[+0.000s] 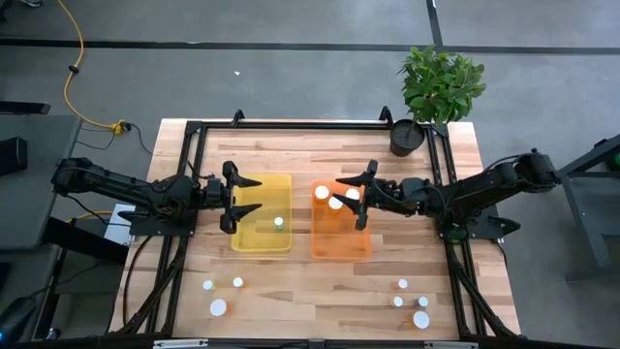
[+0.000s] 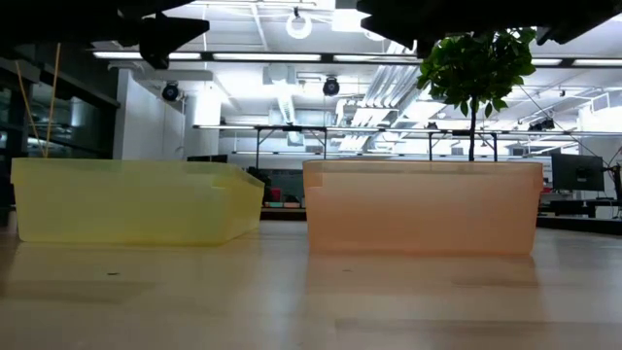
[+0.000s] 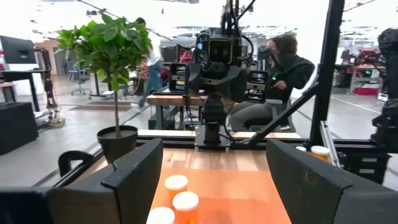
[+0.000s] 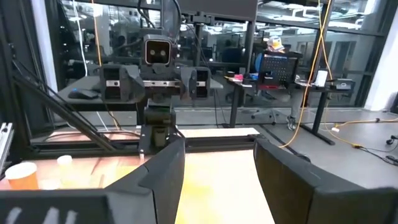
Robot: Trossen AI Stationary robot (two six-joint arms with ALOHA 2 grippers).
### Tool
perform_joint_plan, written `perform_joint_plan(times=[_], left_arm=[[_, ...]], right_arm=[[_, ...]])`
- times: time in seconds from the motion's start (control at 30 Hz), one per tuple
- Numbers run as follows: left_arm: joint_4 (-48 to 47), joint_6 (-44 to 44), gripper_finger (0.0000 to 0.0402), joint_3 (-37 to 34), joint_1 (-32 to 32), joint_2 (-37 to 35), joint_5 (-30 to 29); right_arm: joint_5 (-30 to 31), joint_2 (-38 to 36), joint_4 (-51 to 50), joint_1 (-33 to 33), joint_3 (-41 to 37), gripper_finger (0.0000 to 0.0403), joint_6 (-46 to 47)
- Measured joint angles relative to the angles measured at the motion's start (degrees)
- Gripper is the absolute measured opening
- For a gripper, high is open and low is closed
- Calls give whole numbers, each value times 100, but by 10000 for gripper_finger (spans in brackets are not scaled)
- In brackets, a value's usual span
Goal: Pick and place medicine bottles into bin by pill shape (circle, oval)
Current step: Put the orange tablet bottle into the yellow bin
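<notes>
Seemingly between picks, both spread, empty pincers, left pincer (image 1: 235,198) and right pincer (image 1: 359,195), hover over the yellow bin (image 1: 263,237) and orange bin (image 1: 339,244); next, reach for a loose bottle (image 1: 218,307) on the surface (image 1: 310,286).

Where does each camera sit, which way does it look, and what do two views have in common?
High view: above the table, facing straight down; both arms show, over the yellow bin and the orange bin.
Low view: at table-top height, facing level into the room; only dark arm parts at the top.
Left wrist view: on the left arm, facing the right arm; own open jaws frame it.
Right wrist view: on the right arm, facing the left arm; own open jaws.
Shared: high and low views both show both bins and the plant.
</notes>
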Motion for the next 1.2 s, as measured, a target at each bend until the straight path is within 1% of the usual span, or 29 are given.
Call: perform_joint_plan(times=[0.17, 0.57, 0.63, 0.77, 0.87, 0.97, 1.07, 1.2], left_arm=[[-4, 44, 273, 0, -4, 0, 278], [-4, -10, 273, 0, 0, 0, 230], [-4, -150, 273, 0, 0, 0, 232], [-70, -782, 273, 24, -4, 1, 302], [-703, -911, 273, 362, -92, 106, 384], [-1720, -1003, 273, 875, -348, 354, 216], [-2866, -1165, 273, 1463, -713, 693, 4], [-4442, -1609, 273, 2269, -1356, 1178, -45]], right_arm=[[2, 0, -54, -5, 0, 185, -26], [2, 0, -150, -5, 2, 185, 9], [0, 0, -150, -5, 2, 185, 9], [2, 0, -150, -5, 2, 185, 9], [1, 0, -150, -5, 2, 185, 9], [1, 2, -164, -5, 2, 185, 25], [2, 2, -239, -10, 4, 185, 166], [2, 4, -278, -8, 4, 185, 131]])
